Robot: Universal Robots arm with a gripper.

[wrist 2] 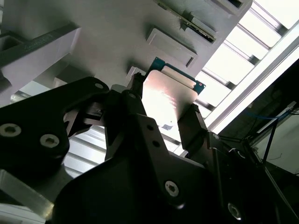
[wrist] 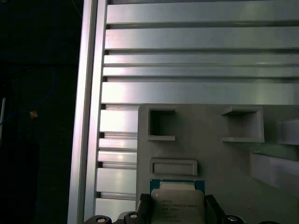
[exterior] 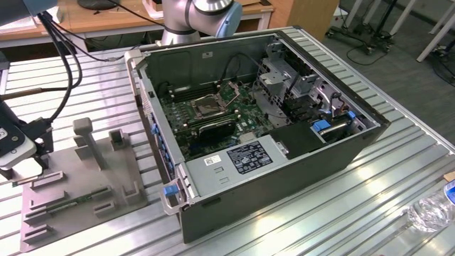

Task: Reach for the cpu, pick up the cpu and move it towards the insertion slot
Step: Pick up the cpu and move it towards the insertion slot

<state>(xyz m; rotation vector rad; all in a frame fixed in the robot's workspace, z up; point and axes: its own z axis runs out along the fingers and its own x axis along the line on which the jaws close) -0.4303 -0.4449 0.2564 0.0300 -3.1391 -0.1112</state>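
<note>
The cpu (wrist 2: 170, 93) is a small square chip with a silvery top and a green edge, and it sits between my gripper's two black fingers in both wrist views. My gripper (wrist 2: 163, 107) is shut on it, one finger (wrist: 143, 206) against each side, just over the grey fixture plate (wrist: 210, 163). In the exterior view my gripper (exterior: 29, 169) hangs at the far left, over the plate's left end. The insertion slot (exterior: 206, 105), a square socket with a shiny frame, lies on the green motherboard inside the open computer case.
The fixture plate (exterior: 82, 210) carries upright posts and a green memory stick (exterior: 74, 201). The open case (exterior: 256, 138) stands mid-table with drive cages and cables on the exterior view's right. A water bottle (exterior: 430, 210) stands at the table's lower right. The arm's base (exterior: 192, 21) rises behind the case.
</note>
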